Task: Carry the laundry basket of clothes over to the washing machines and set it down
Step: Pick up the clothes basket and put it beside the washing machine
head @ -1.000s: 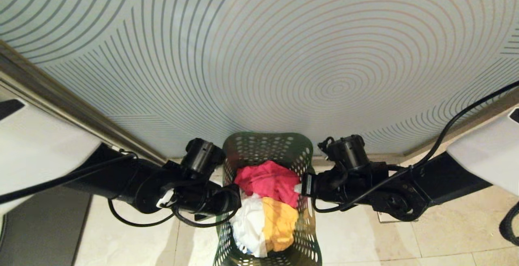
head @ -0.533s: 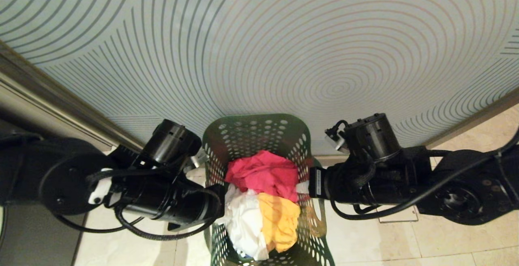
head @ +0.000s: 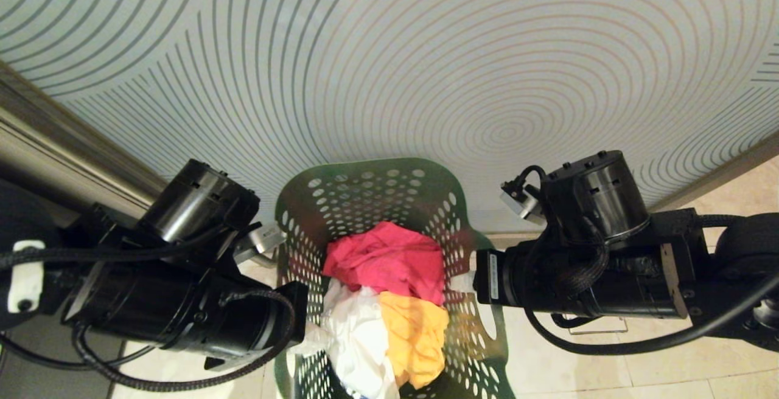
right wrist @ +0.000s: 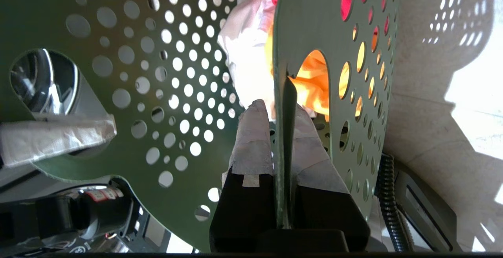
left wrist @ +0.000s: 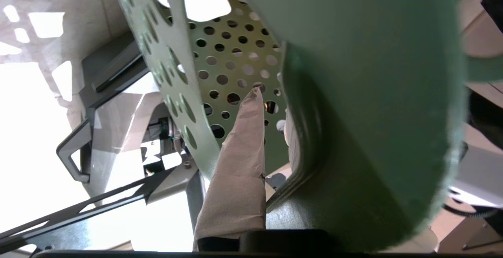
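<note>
Both grippers are clamped on the laundry basket [head: 371, 195], one per side: the left gripper [left wrist: 271, 120] pinches the left wall, the right gripper [right wrist: 283, 120] bites the rim by the handle hole. Inside lie the clothes [head: 389, 295], pink, white and orange. Behind stands a pale wall [head: 426, 52] of curved lines; below, beige floor tiles [head: 608, 368].

Both arms reach inward from either side, wrists level. Left gripper [head: 307, 332] clamped on the laundry basket [head: 365, 183] left rim, right gripper [right wrist: 281, 128] pinching the right rim, taped fingers [right wrist: 253, 136] either side.
</note>
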Robot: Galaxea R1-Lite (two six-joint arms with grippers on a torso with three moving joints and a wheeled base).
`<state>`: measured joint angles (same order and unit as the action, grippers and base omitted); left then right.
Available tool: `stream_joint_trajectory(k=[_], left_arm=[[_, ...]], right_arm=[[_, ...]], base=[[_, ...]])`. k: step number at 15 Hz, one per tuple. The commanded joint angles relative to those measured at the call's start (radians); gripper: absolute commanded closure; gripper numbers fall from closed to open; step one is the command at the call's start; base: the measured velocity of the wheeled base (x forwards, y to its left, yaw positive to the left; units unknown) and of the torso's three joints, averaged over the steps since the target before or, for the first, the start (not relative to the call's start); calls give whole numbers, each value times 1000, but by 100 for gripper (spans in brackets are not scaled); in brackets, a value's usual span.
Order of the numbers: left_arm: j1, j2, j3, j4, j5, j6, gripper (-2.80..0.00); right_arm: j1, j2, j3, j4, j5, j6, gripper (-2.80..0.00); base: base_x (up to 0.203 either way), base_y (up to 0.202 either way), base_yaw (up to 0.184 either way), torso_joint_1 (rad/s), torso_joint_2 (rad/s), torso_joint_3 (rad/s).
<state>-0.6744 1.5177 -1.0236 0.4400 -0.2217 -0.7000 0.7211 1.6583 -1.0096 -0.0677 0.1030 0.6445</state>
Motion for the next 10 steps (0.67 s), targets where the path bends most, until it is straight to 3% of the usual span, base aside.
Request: stream_joint_trajectory(k=[1,10], left_arm=[[-21,-3,-4,0,-1,-4,0],[-30,-2,-6,0,-1,-4,0]], right_arm=[[3,-7,1,-1,1,5,0],[3,-2,-6,-1,1,2,0]], base=[[0,0,0,-5,-1,73],[0,0,0,3,3,191]])
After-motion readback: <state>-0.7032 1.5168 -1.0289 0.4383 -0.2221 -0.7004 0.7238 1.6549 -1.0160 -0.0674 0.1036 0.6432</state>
